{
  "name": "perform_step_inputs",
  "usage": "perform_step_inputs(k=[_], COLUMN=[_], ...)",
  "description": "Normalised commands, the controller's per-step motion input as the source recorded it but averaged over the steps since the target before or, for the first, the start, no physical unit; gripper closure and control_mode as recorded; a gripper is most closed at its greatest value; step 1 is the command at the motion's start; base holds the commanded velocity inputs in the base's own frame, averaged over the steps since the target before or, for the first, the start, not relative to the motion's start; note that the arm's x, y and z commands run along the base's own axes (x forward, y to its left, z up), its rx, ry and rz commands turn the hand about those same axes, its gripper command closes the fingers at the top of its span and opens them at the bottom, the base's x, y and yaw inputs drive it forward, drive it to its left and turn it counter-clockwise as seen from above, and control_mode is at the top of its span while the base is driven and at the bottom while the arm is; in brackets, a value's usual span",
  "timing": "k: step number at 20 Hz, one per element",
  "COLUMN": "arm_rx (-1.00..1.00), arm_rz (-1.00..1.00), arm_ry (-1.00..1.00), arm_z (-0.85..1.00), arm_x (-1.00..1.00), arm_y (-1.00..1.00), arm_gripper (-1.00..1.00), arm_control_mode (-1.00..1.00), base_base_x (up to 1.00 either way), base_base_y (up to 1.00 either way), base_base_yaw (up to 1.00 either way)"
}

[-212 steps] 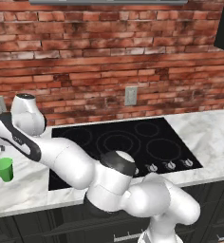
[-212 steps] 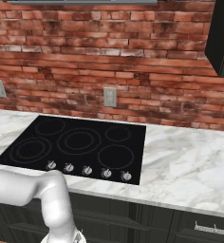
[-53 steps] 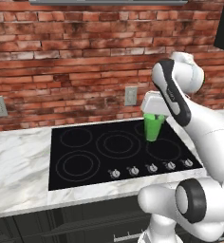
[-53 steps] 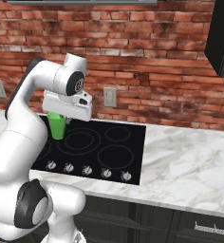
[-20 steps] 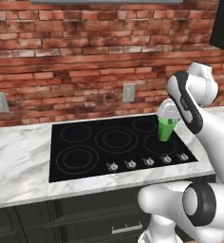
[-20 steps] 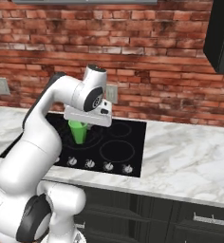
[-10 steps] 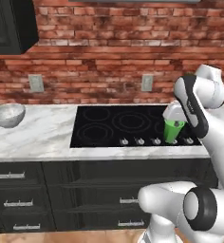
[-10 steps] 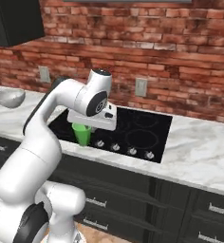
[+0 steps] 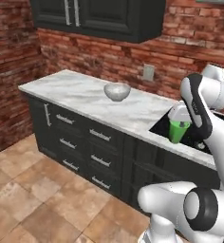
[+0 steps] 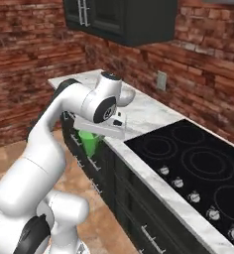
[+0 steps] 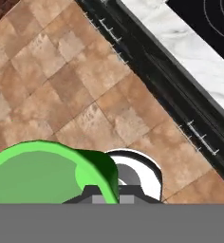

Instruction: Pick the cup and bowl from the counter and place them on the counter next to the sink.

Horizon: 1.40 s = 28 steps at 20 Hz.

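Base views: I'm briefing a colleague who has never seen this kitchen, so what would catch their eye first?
The big white arm carrying the bright green cup in its shut gripper, held in the air in front of the dark cabinets rather than resting on anything. Next, the pale bowl sitting alone on the white marble counter under the dark wall cabinet, and the black cooktop set into the counter against the red brick wall.

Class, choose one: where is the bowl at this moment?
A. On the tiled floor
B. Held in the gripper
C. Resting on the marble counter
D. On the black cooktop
C: the bowl sits on the white marble counter, while the gripper carries the green cup.
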Motion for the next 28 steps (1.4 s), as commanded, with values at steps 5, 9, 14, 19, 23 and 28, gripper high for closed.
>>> perform_step_inputs(k=[5,9,14,19,23,28], arm_rx=[0.0,0.0,0.0,0.0,0.0,0.0], arm_rz=[0.0,0.0,0.0,0.0,0.0,0.0], arm_ry=[0.0,0.0,0.0,0.0,0.0,0.0], arm_z=[0.0,0.0,0.0,0.0,0.0,0.0], arm_x=[0.0,0.0,0.0,0.0,0.0,0.0], arm_y=[0.0,0.0,0.0,0.0,0.0,0.0], arm_gripper=[1.0,1.0,1.0,1.0,1.0,1.0], arm_control_mode=[1.0,1.0,1.0,1.0,1.0,1.0], base_base_x=[0.0,0.0,0.0,0.0,-0.04,-0.06], base_base_y=[0.0,0.0,-0.04,-0.11,-0.11,-0.13], base_base_yaw=[1.0,1.0,1.0,1.0,1.0,1.0])
